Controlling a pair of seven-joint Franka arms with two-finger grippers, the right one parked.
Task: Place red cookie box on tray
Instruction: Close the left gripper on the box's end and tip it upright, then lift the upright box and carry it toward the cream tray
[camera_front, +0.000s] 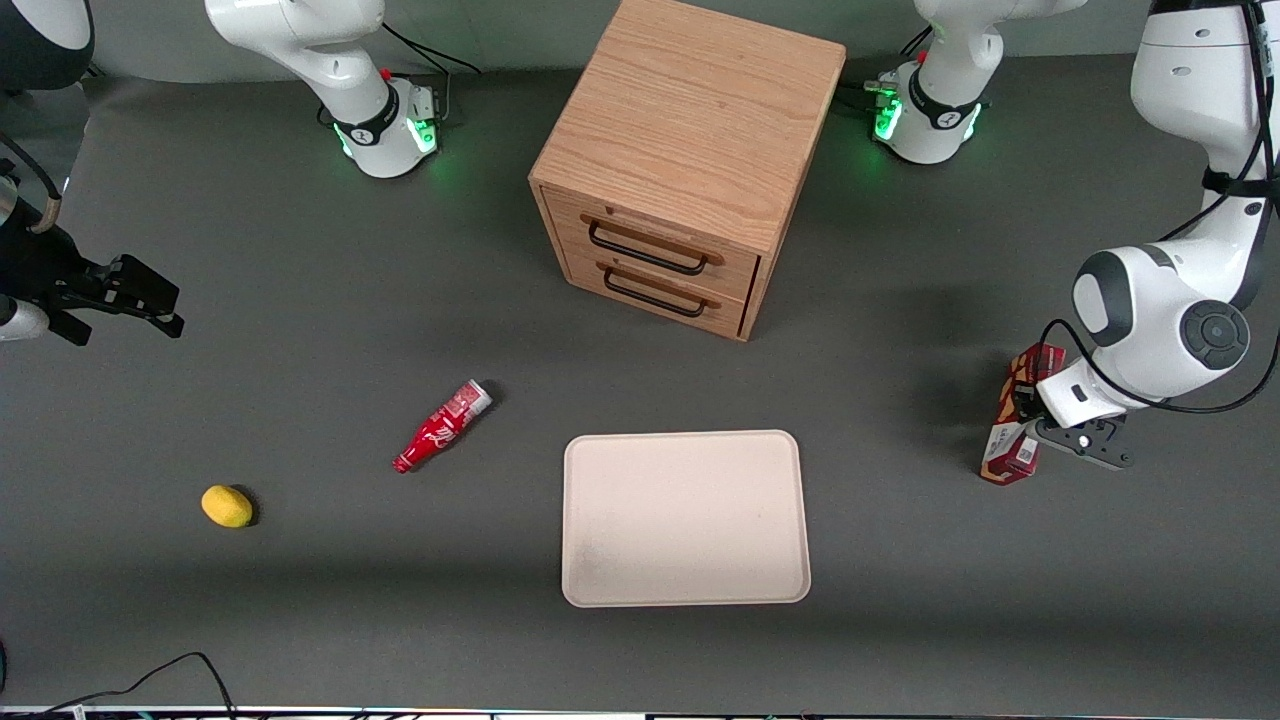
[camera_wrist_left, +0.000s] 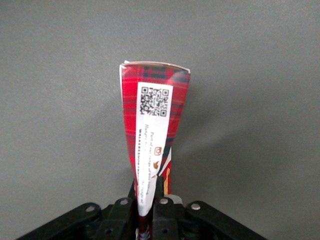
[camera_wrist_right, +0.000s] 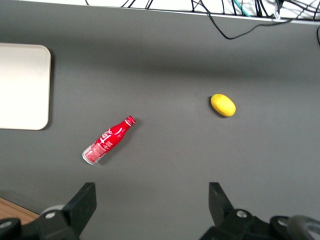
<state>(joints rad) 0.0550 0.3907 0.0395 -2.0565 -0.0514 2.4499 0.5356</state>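
Both tool (camera_wrist_left: 148, 200) fingers seemingly pinching red cookie box (camera_wrist_left: 152, 135)

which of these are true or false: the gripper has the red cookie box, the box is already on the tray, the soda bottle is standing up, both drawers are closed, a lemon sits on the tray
1. The gripper has the red cookie box. True: the fingers are shut on it, toward the working arm's end of the table.
2. The box is already on the tray. False: the box is well to the side of the tray, which holds nothing.
3. The red soda bottle is standing up. False: it lies on its side on the table.
4. Both drawers of the wooden cabinet are closed. True.
5. A lemon sits on the tray. False: it lies on the table toward the parked arm's end.
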